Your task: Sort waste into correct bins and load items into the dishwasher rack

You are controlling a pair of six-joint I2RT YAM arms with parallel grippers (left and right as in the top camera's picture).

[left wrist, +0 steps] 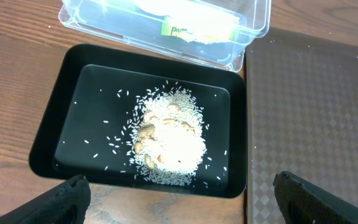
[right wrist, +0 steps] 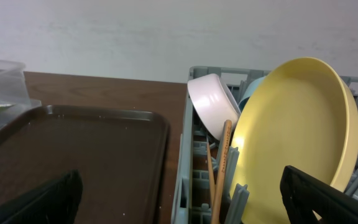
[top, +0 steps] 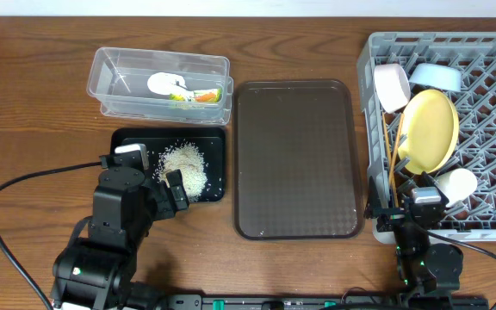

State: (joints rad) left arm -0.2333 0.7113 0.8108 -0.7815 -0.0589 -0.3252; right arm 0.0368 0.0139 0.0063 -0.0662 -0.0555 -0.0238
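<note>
The grey dishwasher rack [top: 489,138] at the right holds the yellow plate [top: 429,129], the light blue bowl [top: 436,77], the pinkish-white bowl [top: 391,86], the white cup [top: 456,185] and two chopsticks [top: 395,159]. The black tray [top: 127,142] holds the heap of rice grains [top: 185,167]. The clear tub [top: 110,73] holds the white scrap [top: 167,84] and the green-and-orange wrapper [top: 198,96]. My left gripper [left wrist: 179,205] is open and empty above the black tray's [left wrist: 48,130] near edge. My right gripper [right wrist: 182,205] is open and empty by the rack's [right wrist: 185,155] near left corner.
A large brown serving tray [top: 295,159] lies between the bins and the rack. In the right wrist view the plate [right wrist: 291,124], pinkish-white bowl [right wrist: 210,102] and chopsticks [right wrist: 221,168] stand upright in the rack. Cables run along the table's near edge.
</note>
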